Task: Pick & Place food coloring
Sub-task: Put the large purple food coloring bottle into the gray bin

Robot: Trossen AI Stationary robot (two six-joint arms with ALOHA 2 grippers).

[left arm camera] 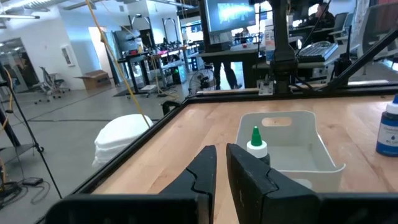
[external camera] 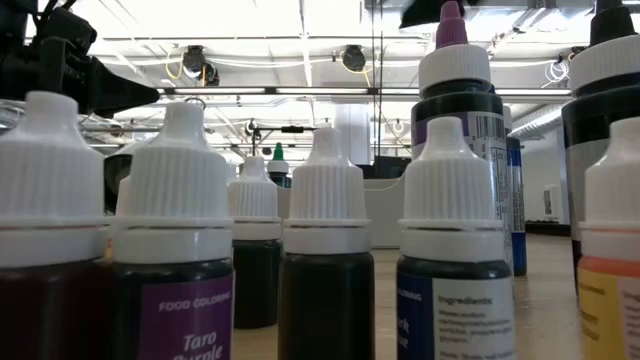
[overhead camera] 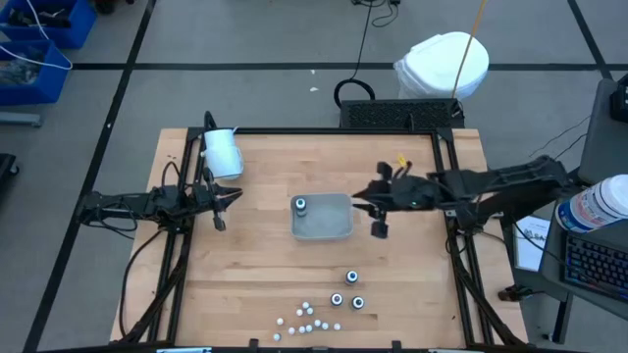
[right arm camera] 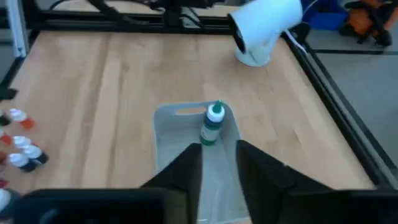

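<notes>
Food coloring bottles [overhead camera: 334,309] crowd the wooden table's [overhead camera: 255,284] near edge; left claw [overhead camera: 218,210] barely open, right claw [overhead camera: 377,218] slightly spread.

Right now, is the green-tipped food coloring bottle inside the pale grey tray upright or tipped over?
Upright: the green-tipped bottle stands on its base in the pale grey tray, tip pointing up.

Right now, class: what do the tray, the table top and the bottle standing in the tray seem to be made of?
Tray: probably moulded plastic, pale grey and matte, with rounded corners and a handle slot. Table top: wood, light planks with visible grain. Bottle: likely plastic, dark body, white ribbed cap with a green tip.
</notes>
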